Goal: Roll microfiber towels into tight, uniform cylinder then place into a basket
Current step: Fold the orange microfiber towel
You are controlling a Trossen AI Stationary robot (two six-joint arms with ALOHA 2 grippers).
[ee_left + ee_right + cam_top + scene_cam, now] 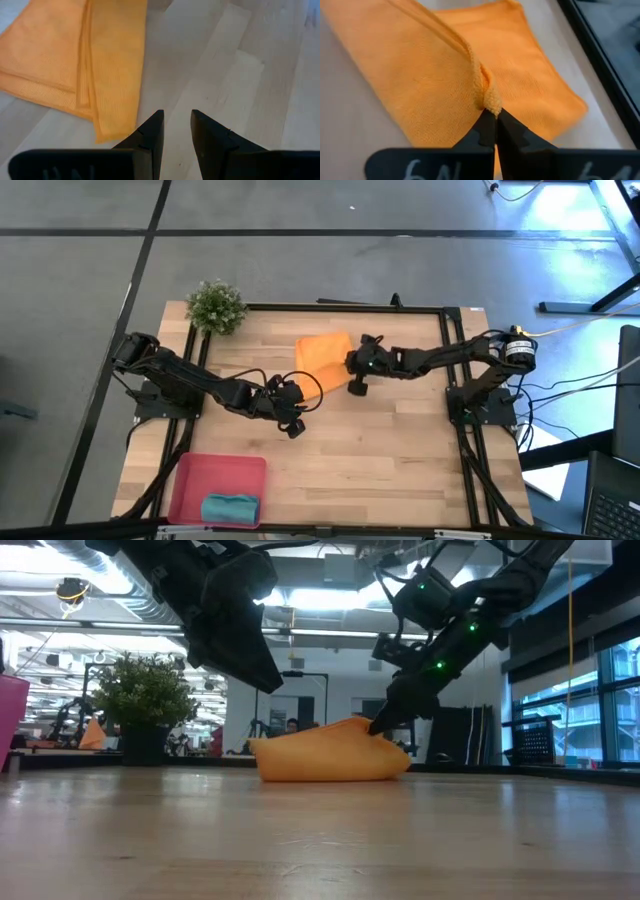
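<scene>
The orange towel lies folded over on the wooden table, toward the far middle. My right gripper is shut on it at its right side. My left gripper hovers open just off the towel's near edge, with nothing between its fingers; the low view shows it raised off the table. The teal towel lies rolled up in the red-pink basket at the near left. My right gripper pinches a small puckered bunch of the orange towel's cloth between its two fingertips. The fingers slant down from the table's right side. A ridge of cloth is drawn up to the fingers, while the rest of the towel rests on the table.
A small green potted plant stands at the far left corner. A black frame runs around the table. Bare wood lies between the towel and the near edge.
</scene>
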